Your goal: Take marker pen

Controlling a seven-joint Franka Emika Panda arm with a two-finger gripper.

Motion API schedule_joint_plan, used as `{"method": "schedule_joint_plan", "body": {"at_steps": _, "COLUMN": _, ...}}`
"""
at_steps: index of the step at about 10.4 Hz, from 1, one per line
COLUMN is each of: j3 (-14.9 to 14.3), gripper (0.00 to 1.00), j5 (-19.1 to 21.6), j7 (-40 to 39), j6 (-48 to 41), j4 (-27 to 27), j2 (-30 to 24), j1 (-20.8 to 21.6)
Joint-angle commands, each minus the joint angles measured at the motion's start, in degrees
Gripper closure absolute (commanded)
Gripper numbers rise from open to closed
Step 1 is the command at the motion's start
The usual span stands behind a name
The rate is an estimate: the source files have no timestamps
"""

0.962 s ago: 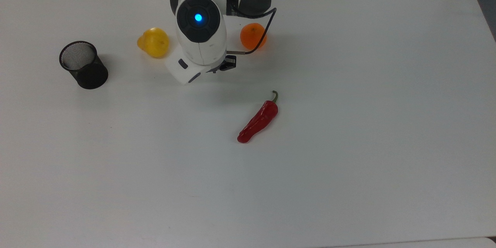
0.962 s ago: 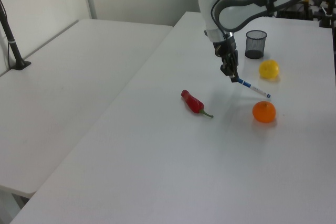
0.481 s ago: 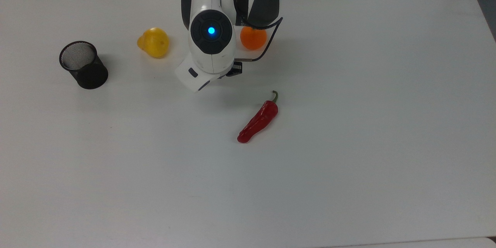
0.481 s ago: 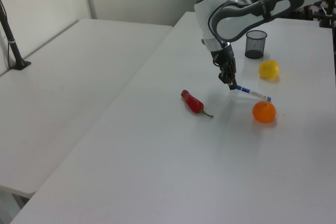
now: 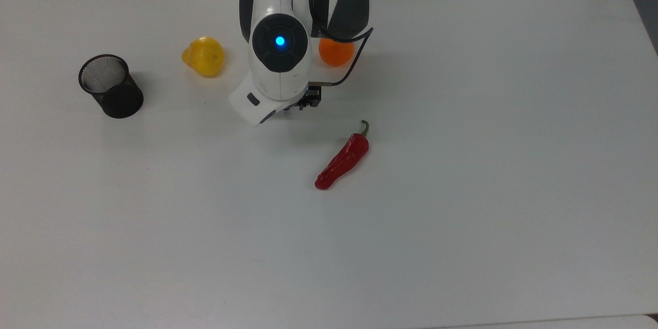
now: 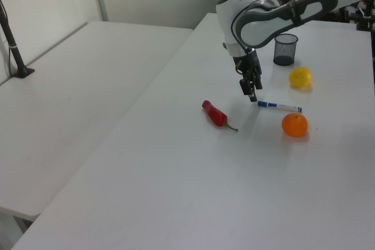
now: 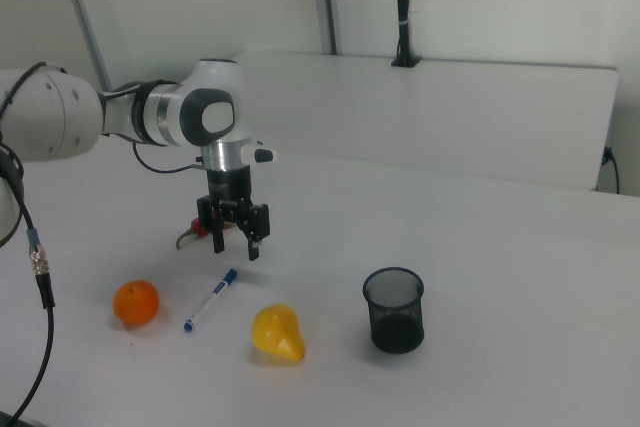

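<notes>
Dropped marker pen (image 7: 210, 299) now flat on table (image 7: 480, 277), gripper (image 7: 235, 244) open above.

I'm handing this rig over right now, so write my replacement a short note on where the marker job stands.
Gripper: open, holding nothing, raised just above the table.
Marker pen: flat on the table between the orange and the yellow fruit, beside the gripper, not under it.
Done: nothing; the pen is not held.
Left: line up over the pen, descend, close on the barrel, lift.

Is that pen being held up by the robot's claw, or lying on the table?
Lying flat on the table. The marker pen rests between the orange and yellow fruit, with the open gripper above it.
</notes>
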Motion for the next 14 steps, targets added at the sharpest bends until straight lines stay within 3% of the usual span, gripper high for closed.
{"method": "schedule_joint_plan", "body": {"at_steps": 1, "j3": -1.20, "gripper": 0.00, "j5": -0.71, "j7": 0.79, "j6": 0.31, "j4": -1.03, "j2": -5.34, "j1": -0.80}}
{"method": "schedule_joint_plan", "body": {"at_steps": 4, "j3": -1.20, "gripper": 0.00, "j5": -0.53, "j7": 2.90, "j6": -0.04, "j4": -3.56, "j2": -13.07, "j1": -4.31}}
{"method": "schedule_joint_plan", "body": {"at_steps": 10, "j3": -1.11, "gripper": 0.00, "j5": -0.44, "j7": 2.82, "j6": 0.22, "j4": -17.35, "j2": -29.24, "j1": -6.34}}
{"method": "schedule_joint_plan", "body": {"at_steps": 12, "j3": -1.11, "gripper": 0.00, "j5": -0.44, "j7": 2.73, "j6": 0.22, "j4": -20.01, "j2": -32.33, "j1": -6.69}}
{"method": "schedule_joint_plan", "body": {"at_steps": 14, "j3": -1.11, "gripper": 0.00, "j5": 0.34, "j7": 2.91, "j6": 0.40, "j4": -19.41, "j2": -33.30, "j1": -8.88}}
